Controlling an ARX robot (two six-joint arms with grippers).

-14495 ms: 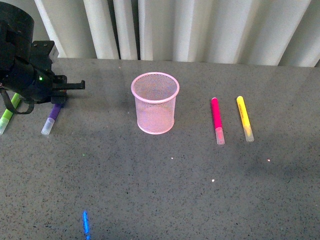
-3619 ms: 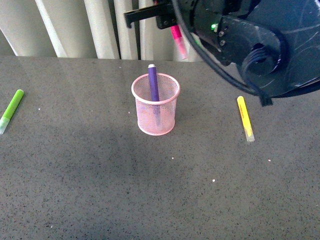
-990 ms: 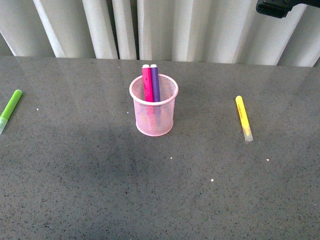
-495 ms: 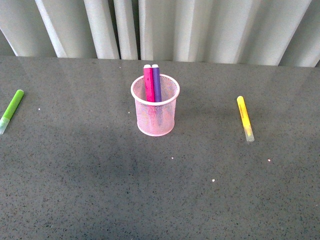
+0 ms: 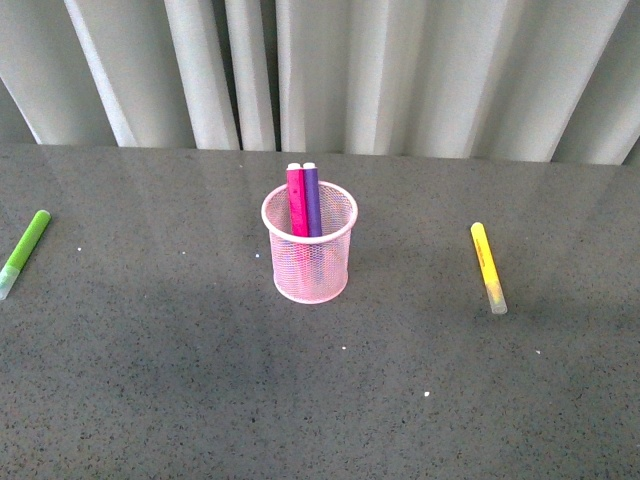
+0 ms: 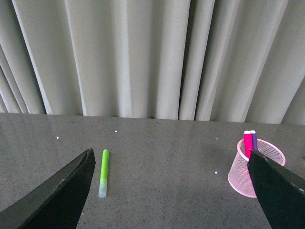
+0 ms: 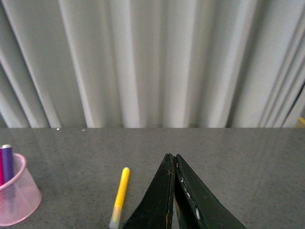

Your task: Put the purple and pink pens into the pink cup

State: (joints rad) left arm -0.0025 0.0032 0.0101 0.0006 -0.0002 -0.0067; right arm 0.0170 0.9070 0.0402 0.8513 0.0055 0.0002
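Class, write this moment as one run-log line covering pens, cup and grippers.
pink pen + purple pen: upright in pink cup | left gripper: open, empty | right gripper: shut, empty | green marker, yellow marker: on table

Pink cup (image 7: pixel 16 198) cut by left frame edge in right wrist view; pink pen (image 7: pixel 1 172) barely a sliver there. Pens' lower halves blurred behind mesh. Green marker (image 5: pixel 22 252) clipped at left edge, front view.

Pale pleated curtain (image 5: pixel 400 70) behind dark grey speckled tabletop (image 5: pixel 320 400), soft even light
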